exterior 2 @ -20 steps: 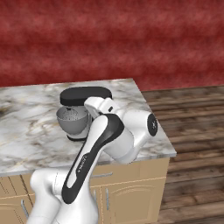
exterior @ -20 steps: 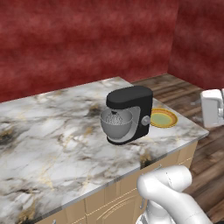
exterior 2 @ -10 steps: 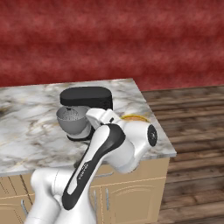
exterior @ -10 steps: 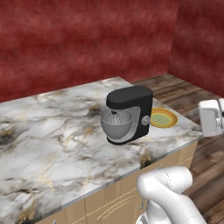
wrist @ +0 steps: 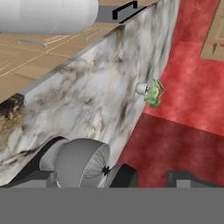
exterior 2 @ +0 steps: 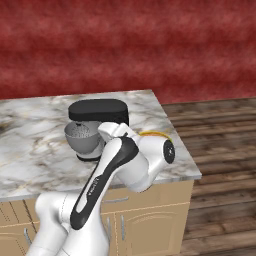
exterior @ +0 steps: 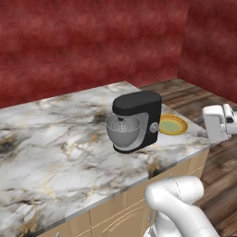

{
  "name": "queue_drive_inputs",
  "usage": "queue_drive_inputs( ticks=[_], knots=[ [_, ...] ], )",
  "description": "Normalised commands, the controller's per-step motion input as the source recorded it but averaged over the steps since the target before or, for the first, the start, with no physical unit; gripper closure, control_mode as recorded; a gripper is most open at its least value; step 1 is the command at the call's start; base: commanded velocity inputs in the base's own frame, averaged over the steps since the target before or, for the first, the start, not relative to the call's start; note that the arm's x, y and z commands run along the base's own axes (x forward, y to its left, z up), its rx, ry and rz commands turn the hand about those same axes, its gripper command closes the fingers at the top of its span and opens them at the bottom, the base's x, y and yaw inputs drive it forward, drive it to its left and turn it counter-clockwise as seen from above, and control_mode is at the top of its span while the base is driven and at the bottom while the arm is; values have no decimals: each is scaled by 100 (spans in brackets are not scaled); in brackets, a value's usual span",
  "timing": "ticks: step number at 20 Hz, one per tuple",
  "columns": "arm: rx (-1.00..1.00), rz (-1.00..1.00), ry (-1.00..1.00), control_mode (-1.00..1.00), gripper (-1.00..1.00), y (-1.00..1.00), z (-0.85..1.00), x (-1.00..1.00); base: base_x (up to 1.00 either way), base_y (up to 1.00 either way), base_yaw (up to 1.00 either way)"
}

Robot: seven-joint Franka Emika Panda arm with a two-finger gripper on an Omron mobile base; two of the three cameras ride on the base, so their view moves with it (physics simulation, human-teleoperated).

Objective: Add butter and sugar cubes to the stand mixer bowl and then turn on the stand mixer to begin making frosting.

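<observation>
While hanging in front of the mixer's column, short of the right end of the marble surface (exterior: 55, 152), holds the tool (wrist: 113, 178) spread wide, dark tips far apart and nothing clamped between them. Looks along the surface toward the stand mixer (exterior: 141, 109).

Finds that black mixer near the right end of the surface, close to the front edge. Shows its long axis running along that front edge: upright column at the right, head reaching left over the stand mixer bowl (exterior: 122, 131). Points the head leftward in both base views, away from the tool. Seats the grey metal bowl upright on the oval base under the head, mouth up. Carries a round silver knob (exterior: 154, 128) on the near side of the column.

Has a yellow-rimmed plate (exterior: 172, 125) lying flat just right of the column, between mixer and surface end.

In the hand view, rolled sideways, puts the bowl low between the two tips, rounded side toward the camera. Farther along the surface, by the red wall (exterior: 92, 46), shows a small green plant in a white pot (wrist: 151, 92).
</observation>
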Motion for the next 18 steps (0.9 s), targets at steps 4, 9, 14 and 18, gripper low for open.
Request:
queue_drive_inputs(
  ticks=[4,9,14,18],
  knots=[
    [-11,0,0,-100,-100,2,0,16,0,0,0],
    [-11,1,0,-100,-100,0,-1,0,0,0,0],
    [-4,0,5,-100,-100,0,-7,0,0,0,0],
    [0,0,11,-100,-100,0,-16,0,0,0,0]
  ],
)
